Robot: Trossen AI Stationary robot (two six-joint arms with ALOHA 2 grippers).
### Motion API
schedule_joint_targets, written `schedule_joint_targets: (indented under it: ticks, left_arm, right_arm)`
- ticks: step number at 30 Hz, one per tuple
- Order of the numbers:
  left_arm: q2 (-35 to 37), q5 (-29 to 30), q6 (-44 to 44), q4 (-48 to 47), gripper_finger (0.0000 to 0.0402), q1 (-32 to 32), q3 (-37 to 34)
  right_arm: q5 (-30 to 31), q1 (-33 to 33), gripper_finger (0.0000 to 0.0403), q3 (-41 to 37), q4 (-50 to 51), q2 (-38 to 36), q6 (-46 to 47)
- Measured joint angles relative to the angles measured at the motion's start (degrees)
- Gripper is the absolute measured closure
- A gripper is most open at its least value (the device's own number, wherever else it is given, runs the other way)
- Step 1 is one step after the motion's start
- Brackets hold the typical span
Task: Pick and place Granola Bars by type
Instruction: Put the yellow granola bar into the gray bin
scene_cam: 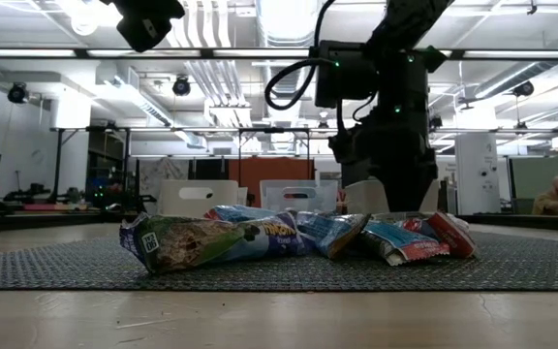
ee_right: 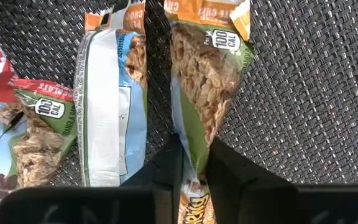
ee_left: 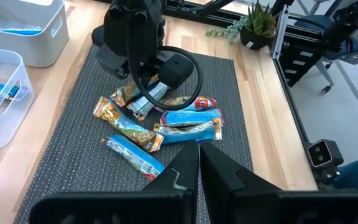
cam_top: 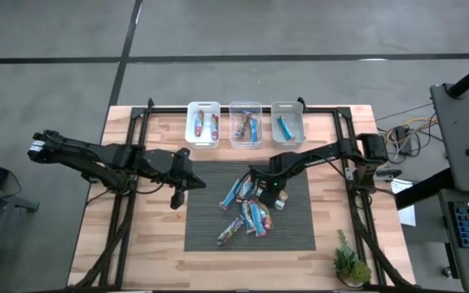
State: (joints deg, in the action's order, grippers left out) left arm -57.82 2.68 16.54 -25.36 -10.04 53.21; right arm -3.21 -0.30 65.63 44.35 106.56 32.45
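The room was a large workshop with a grey concrete floor (cam_top: 47,49), bright ceiling lights (scene_cam: 284,15), exposed ducts, and a seated person (scene_cam: 556,197) far off.

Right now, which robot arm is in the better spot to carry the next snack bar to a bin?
The right arm. Its end effector is already shut on a granola bar in the pile on the mat. The left end effector hangs shut at the mat's edge, holding nothing.
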Motion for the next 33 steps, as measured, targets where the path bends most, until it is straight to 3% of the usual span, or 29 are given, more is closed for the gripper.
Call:
schedule_joint_targets:
  ticks: [10, 18, 27, 33]
  left_arm:
    - [-0.02, 0.00, 0.11, 0.09, 0.0402, 0.00, 0.00]
    - [-0.02, 0.19, 0.13, 0.59, 0.0402, -0.01, 0.00]
    - [-0.02, 0.48, 0.04, 0.53, 0.0402, -0.02, 0.00]
    - [-0.02, 0.46, 0.08, 0.57, 0.0402, -0.02, 0.00]
  right_arm:
    - [-0.05, -0.04, 0.0356, 3.67, 7.38, -2.74, -0.40]
    - [0.20, -2.00, 0.0356, 13.29, 14.03, -9.10, 1.90]
    - [0.35, -10.76, 0.0356, 24.68, 18.51, -14.92, 0.71]
    - [0.39, -20.16, 0.0356, 28.64, 23.16, -15.84, 0.33]
